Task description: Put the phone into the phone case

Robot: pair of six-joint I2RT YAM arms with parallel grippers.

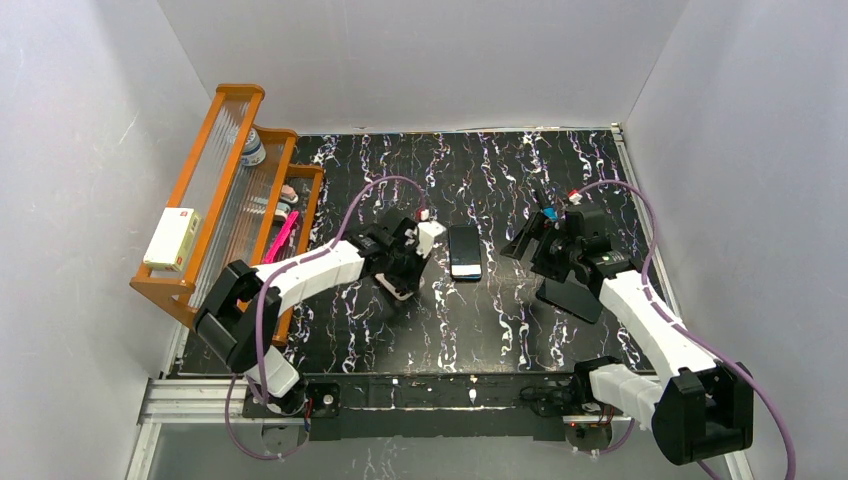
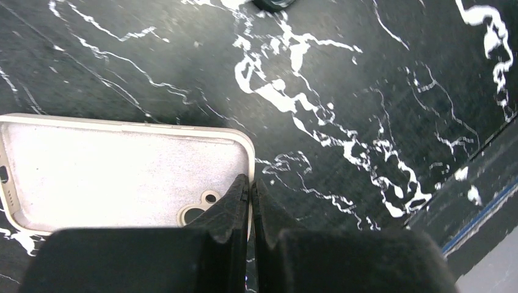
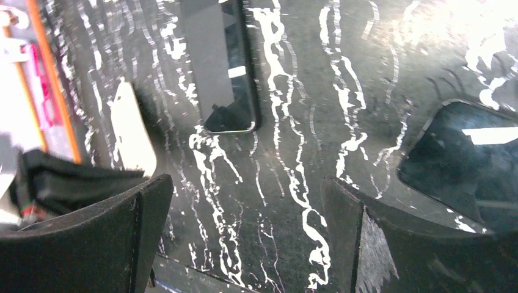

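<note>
Both arms share one build: white, boxy link shells joined by chunky black joint housings. The left arm [image 1: 305, 268] and the right arm [image 1: 650, 320] each trail a purple cable [image 1: 262, 340] from base to wrist. Near the right wrist sit small red and blue spots, perhaps connectors — too small to tell. The left gripper [image 2: 250, 186] has matte black fingers [image 2: 229, 213] with a rough, grainy surface and straight inner edges. The right gripper [image 3: 246, 183] has the same black fingers — broad and wedge-shaped, their inner faces finely textured.
</note>
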